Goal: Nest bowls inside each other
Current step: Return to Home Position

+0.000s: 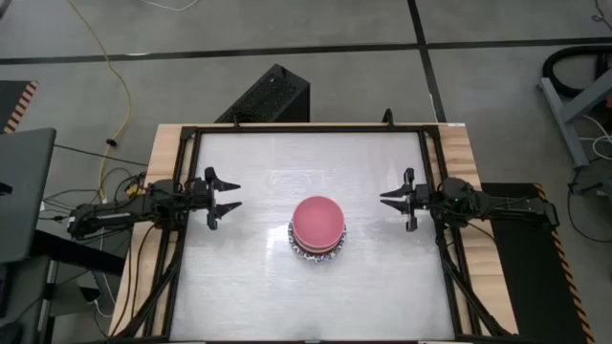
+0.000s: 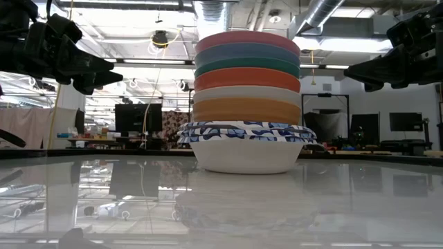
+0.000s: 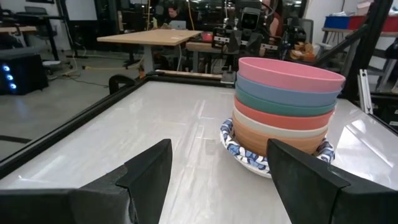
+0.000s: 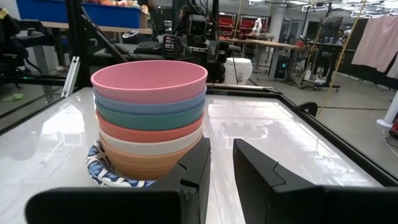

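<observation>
A nested stack of bowls (image 1: 317, 229) stands upright mid-table, the pink bowl (image 4: 149, 81) on top. Below it come slate-blue, green, red, cream and orange bowls. The lowest, a white bowl with a blue-patterned rim (image 2: 246, 149), rests by its base on the table. My left gripper (image 1: 232, 196) hovers open at the table's left side, level and pointing at the stack (image 3: 286, 106). My right gripper (image 1: 390, 204) hovers at the right side, also level and facing the stack. Its fingers stand a narrow gap apart (image 4: 222, 155) with nothing between them.
The white tabletop (image 1: 258, 287) has a dark raised frame (image 1: 311, 128) round it. Bare surface lies on all sides of the stack. Beyond the far edge a black box (image 1: 273, 96) sits on the floor. Desks and monitors fill the room behind.
</observation>
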